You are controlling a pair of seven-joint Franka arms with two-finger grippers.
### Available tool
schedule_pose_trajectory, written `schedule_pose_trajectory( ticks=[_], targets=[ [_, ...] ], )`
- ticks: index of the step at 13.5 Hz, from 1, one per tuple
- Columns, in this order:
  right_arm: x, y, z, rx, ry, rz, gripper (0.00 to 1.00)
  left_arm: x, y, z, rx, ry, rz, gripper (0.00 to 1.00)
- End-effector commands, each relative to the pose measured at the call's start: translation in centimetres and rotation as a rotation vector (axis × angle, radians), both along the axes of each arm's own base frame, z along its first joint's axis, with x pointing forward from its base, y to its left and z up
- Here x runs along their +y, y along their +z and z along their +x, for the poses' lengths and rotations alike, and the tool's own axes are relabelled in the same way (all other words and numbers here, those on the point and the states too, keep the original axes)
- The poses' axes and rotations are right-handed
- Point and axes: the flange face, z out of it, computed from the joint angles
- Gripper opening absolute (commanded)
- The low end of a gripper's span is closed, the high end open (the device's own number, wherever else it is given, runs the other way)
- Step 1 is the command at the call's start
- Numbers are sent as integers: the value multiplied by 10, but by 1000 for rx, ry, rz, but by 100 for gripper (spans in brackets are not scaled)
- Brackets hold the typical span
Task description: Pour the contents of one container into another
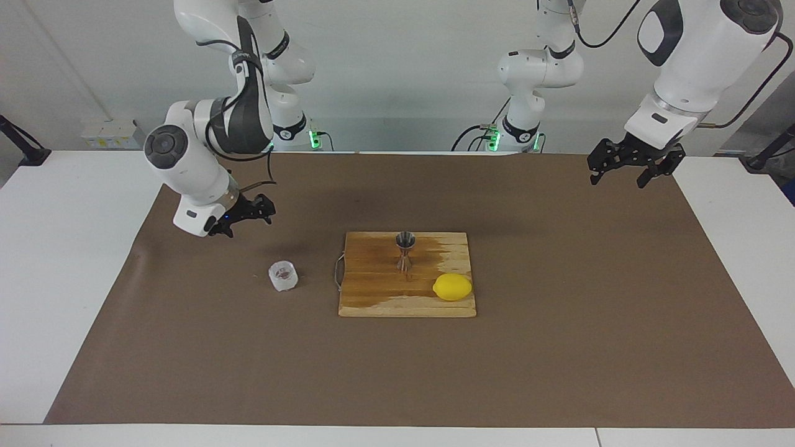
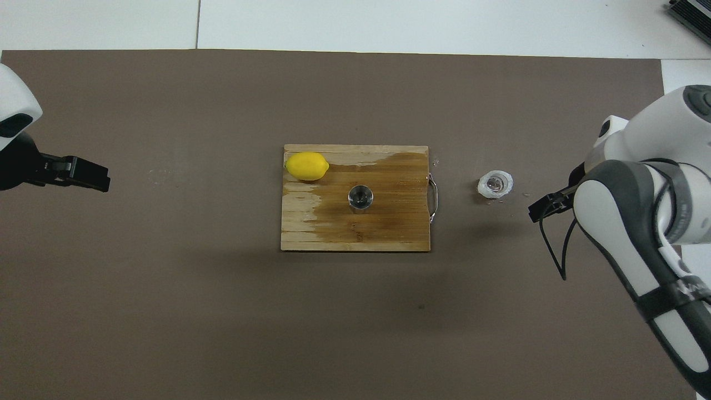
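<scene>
The translucent whitish cup point(image 1: 283, 275) point(image 2: 495, 184) stands alone on the brown mat, between the wooden board and the right arm's end of the table. The steel jigger point(image 1: 405, 249) point(image 2: 360, 198) stands upright on the board point(image 1: 372, 301), which is stained dark around it. My right gripper point(image 1: 247, 218) hangs open and empty, raised over the mat and clear of the cup, on the side toward the robots. My left gripper point(image 1: 617, 179) waits open and empty, high over the mat at the left arm's end.
A yellow lemon point(image 1: 452, 287) point(image 2: 306, 166) lies on the board's corner farther from the robots, toward the left arm's end. The board has a wire handle point(image 2: 434, 197) on the edge facing the cup. Small drops spot the mat beside the cup.
</scene>
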Motion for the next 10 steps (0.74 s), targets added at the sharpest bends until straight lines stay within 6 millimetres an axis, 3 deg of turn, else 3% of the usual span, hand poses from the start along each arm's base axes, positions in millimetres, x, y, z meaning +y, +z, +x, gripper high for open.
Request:
schedule_pose_trajectory(
  ticks=[1,6,10],
  targets=[
    [-4,77,-20,-42,-139,-35,100,4,1,-6,-6,-1,4,100],
    [-11,151,-19,-98,-305,-54,100,3,1,-7,-6,-4,4,100],
    [-9,155,-13,-101,-314,-75,100,3,1,-7,-6,-4,4,100]
  ],
)
